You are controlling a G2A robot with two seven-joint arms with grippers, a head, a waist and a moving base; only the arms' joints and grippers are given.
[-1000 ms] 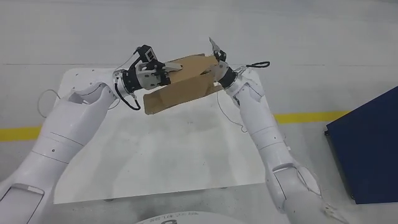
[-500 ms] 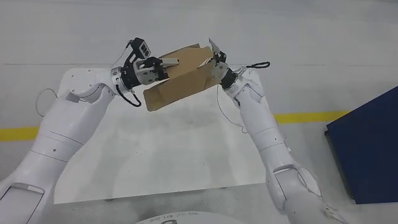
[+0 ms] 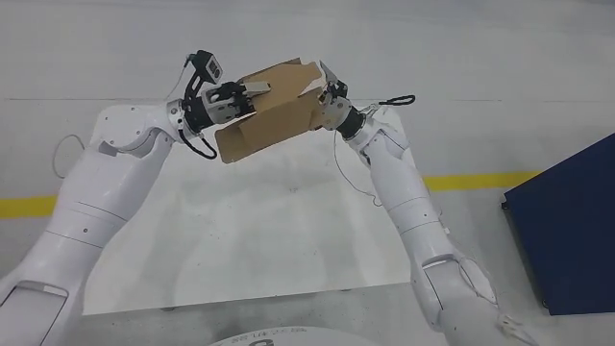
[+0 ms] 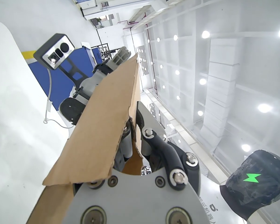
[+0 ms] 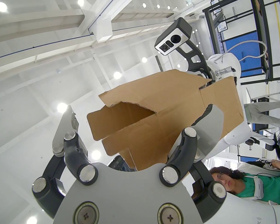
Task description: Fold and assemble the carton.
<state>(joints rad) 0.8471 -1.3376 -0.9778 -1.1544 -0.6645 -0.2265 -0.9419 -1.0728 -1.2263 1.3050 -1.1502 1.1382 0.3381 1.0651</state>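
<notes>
Holding a half-opened brown cardboard carton (image 3: 272, 108) aloft over the white table's (image 3: 240, 250) far edge.
One end sits pinched in the left tool (image 3: 242, 96); the right tool (image 3: 325, 106), spread wide, straddles the other, the long axis running between them.

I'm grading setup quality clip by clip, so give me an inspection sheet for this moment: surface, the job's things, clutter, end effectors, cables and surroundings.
Surface: white table with rounded corners, below both arms.
Job's things: brown carton, partly opened with loose flaps, held off the table between the two arms.
Clutter: nothing seen.
End effectors: left end effector shut on a carton edge; right end effector open, its fingers on either side of the carton's end.
Cables: black cable loop by the right wrist; black cable hanging under the left wrist.
Surroundings: grey floor with a yellow line; dark blue panel beyond the right arm.
</notes>
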